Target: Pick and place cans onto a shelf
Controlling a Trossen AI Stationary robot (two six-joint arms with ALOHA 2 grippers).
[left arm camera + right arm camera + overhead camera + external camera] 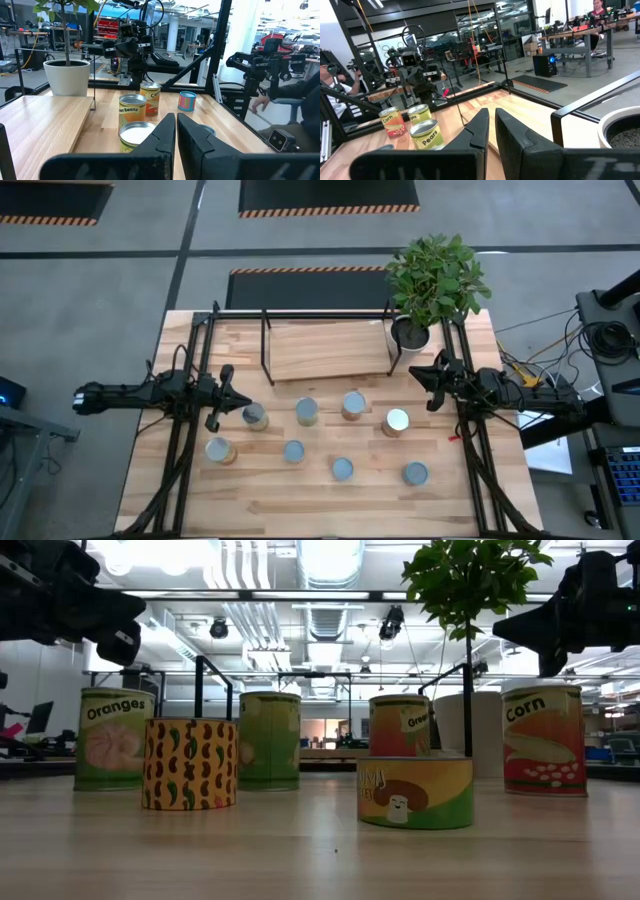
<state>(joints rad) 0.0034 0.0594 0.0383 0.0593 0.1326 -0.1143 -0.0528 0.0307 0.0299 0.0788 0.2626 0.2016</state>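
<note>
Grey concrete floor (110, 290) with striped hazard-edged mats surrounds a light wooden tabletop (330, 505) of joined planks. At the tabletop's far edge stands the shelf (325, 350), a black bar rack with a pale board, carrying nothing; a white plant pot (410, 333) with a leafy plant sits just beside its right end. Eight cans (306, 411) stand upright on the tabletop in front of the shelf, spread in two loose rows, none touching. The left hand (226, 394) hangs near the leftmost cans, its fingers together and holding nothing. The right hand (432, 383) hangs near the pot, fingers likewise together and empty. Beyond the tabletop lies a workshop with ceiling ducts and equipment benches.
</note>
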